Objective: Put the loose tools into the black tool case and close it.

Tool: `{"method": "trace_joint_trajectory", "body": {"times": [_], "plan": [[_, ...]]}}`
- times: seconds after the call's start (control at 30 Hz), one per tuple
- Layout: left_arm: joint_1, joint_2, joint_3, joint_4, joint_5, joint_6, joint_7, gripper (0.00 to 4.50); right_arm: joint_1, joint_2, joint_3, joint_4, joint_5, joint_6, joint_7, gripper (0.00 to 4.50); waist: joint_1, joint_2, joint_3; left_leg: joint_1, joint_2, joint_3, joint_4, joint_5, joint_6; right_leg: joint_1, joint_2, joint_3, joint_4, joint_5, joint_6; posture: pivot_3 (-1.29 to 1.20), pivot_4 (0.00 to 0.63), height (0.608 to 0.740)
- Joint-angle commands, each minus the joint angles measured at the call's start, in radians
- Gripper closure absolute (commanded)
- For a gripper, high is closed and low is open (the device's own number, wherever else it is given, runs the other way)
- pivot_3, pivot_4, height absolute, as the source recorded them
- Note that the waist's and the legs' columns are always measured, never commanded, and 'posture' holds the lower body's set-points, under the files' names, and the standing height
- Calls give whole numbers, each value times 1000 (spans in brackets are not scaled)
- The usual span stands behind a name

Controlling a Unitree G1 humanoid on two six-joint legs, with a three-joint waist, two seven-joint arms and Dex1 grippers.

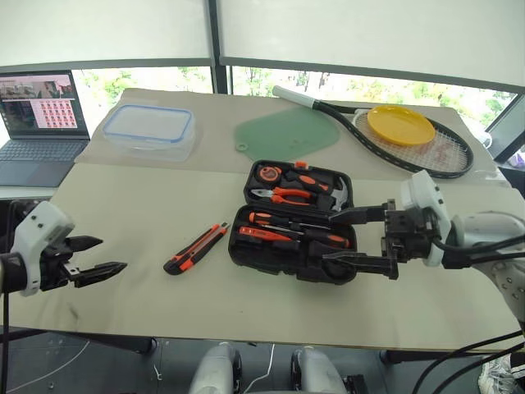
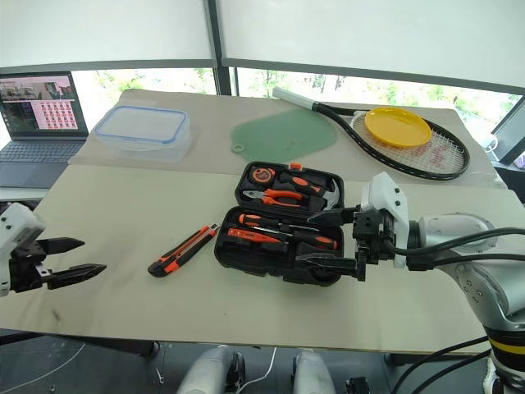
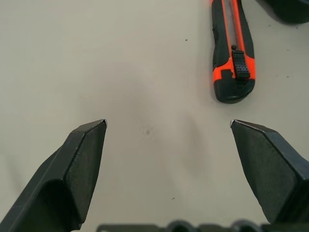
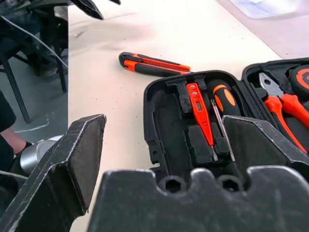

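The black tool case lies open in the middle of the table. Its near half holds a slim orange screwdriver and a black-and-orange screwdriver. A black-and-orange utility knife lies loose on the table just left of the case. My right gripper is open at the case's right end, fingers pointing left, one over the case and one along its front edge. My left gripper hangs open and empty at the table's front left, well left of the knife.
The case's far half holds orange-handled pliers and a tape measure. At the back are a clear blue-rimmed container, a green mat, and a tennis racket with a yellow plate on it. A laptop sits far left.
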Motion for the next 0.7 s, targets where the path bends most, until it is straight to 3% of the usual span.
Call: {"method": "trace_joint_trajectory", "body": {"times": [0.03,0.13,0.37,0.7], "plan": [[-131,48,-137,-106,-120,185,33,96,-7,-10,-26,-19,-30,-42,9,0,-2,0,0,0,0,0,0,0,0,0,0,-1,0,0,0,0,150,738],[-242,82,-292,-121,-130,236,52,96,-2,-4,-37,-33,-35,-39,-5,0,-11,0,0,0,-1,3,-3,5,7,2,0,-1,2,4,6,0,150,738],[-489,70,-710,-5,45,184,112,96,54,17,-53,-105,-40,-36,-57,0,-16,0,0,1,0,3,-10,8,2,0,10,1,2,3,3,0,150,738],[-630,-29,-933,104,130,153,89,96,109,63,-84,-175,-18,-17,-155,0,-5,-2,1,1,0,2,-10,9,1,0,12,1,2,2,2,0,150,738]]}}
